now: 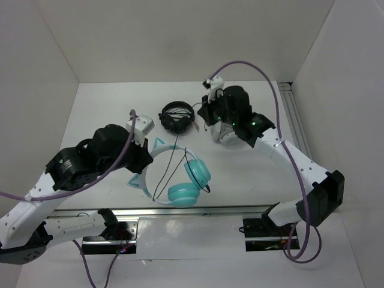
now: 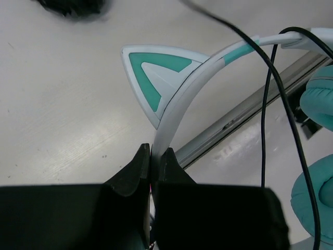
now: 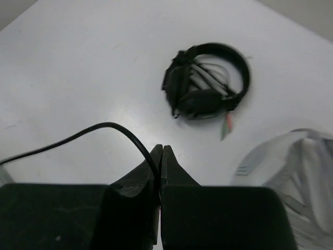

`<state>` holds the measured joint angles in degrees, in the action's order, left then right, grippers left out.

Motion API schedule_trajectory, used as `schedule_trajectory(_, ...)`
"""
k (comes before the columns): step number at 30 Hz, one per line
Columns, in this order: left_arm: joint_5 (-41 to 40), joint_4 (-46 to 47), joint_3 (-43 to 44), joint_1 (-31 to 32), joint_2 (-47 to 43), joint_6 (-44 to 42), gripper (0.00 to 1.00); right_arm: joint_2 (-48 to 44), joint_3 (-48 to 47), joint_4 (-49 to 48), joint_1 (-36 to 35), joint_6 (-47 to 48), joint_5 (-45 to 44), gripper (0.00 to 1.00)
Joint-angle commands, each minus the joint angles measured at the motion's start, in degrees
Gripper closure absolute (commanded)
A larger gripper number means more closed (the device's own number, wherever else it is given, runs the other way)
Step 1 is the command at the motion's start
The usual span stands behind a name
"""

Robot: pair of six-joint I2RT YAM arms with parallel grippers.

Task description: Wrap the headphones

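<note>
The teal headphones hang in the air above the table's front; their round ear cups [image 1: 197, 171] point right, and the pale headband [image 1: 161, 153] with two cat ears arches left. My left gripper [image 1: 146, 157] is shut on the headband, which in the left wrist view [image 2: 208, 67] rises from between the jaws [image 2: 154, 151] beside a cat ear [image 2: 156, 73]. The thin black cable [image 1: 173, 163] loops across the headband and shows in the left wrist view [image 2: 276, 104]. My right gripper [image 1: 203, 114] is farther back. In its wrist view it [image 3: 162, 148] is shut on the cable [image 3: 99, 127].
Smaller black headphones [image 1: 176, 117] lie at the back centre and show in the right wrist view [image 3: 205, 88]. Grey-white headphones [image 1: 225, 137] sit under the right arm [image 3: 299, 166]. A metal rail [image 1: 210, 210] runs along the table's near edge.
</note>
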<state>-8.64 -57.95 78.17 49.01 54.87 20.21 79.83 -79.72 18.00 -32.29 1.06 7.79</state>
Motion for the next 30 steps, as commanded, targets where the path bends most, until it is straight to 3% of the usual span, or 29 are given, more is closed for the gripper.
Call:
schedule_trajectory(1, -1.62, 2.41, 9.77, 0.20, -2.23, 6.06, 1.00, -3.18, 7.71, -10.33, -5.93, -3.51, 0.48, 1.00)
schedule_trajectory(4, -10.38, 2.41, 14.36, 0.20, -0.99, 10.89, 1.00, -4.94, 18.16, -17.62, -10.15, -6.85, -0.85, 1.00)
schedule_trajectory(11, -32.71, 1.26, 18.07, 0.20, 1.81, 25.30, 1.00, -8.63, 30.75, -27.65, -20.87, -11.25, -6.55, 1.00)
schedule_trajectory(14, -38.00, 1.26, 18.60, -0.40, 3.30, 30.41, 1.00, -10.91, 34.09, -31.88, -25.61, -13.27, -9.10, 1.00)
schedule_trajectory(21, -41.19, -3.13, 21.50, -6.73, 11.65, 32.53, 1.00, -12.68, 33.24, -31.46, -39.76, -13.98, -20.52, 1.00)
schedule_trajectory(25, -40.06, -1.91, 17.11, -13.13, 14.47, 30.26, 1.00, -11.46, 29.98, -26.02, -50.82, -13.46, -33.67, 1.00)
schedule_trajectory(30, -33.40, 2.92, 9.73, -17.37, 14.39, 26.30, 1.00, -9.53, 27.87, -23.10, -53.58, -13.97, -41.53, 1.00)
